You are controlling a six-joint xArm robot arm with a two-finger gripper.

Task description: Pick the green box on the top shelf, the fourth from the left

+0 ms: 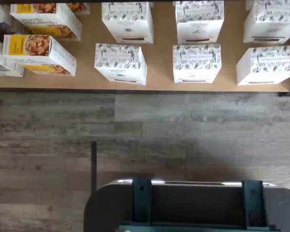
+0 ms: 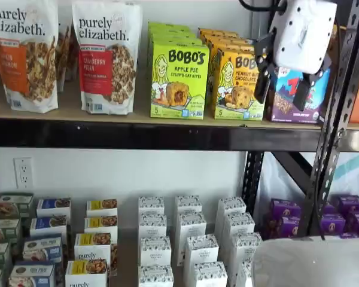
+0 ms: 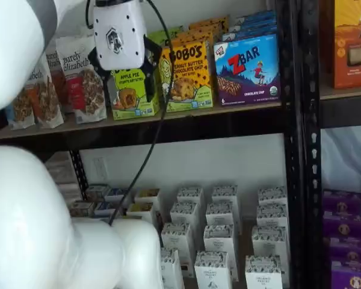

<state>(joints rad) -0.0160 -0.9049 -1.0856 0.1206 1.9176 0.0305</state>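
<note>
The green box [image 2: 178,81] stands upright on the top shelf [image 2: 137,133], a narrow gap away from a yellow box [image 2: 238,84] beside it. The gripper [image 2: 289,84] hangs apart in front of the shelf, jaws open and empty.

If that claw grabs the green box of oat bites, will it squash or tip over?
The green box looks like thin cardboard, so it probably holds its shape under a gentle squeeze but could dent. It stands tall and narrow on the top shelf, so a push might topple it. More green boxes stand behind it, likely bracing it.
</note>
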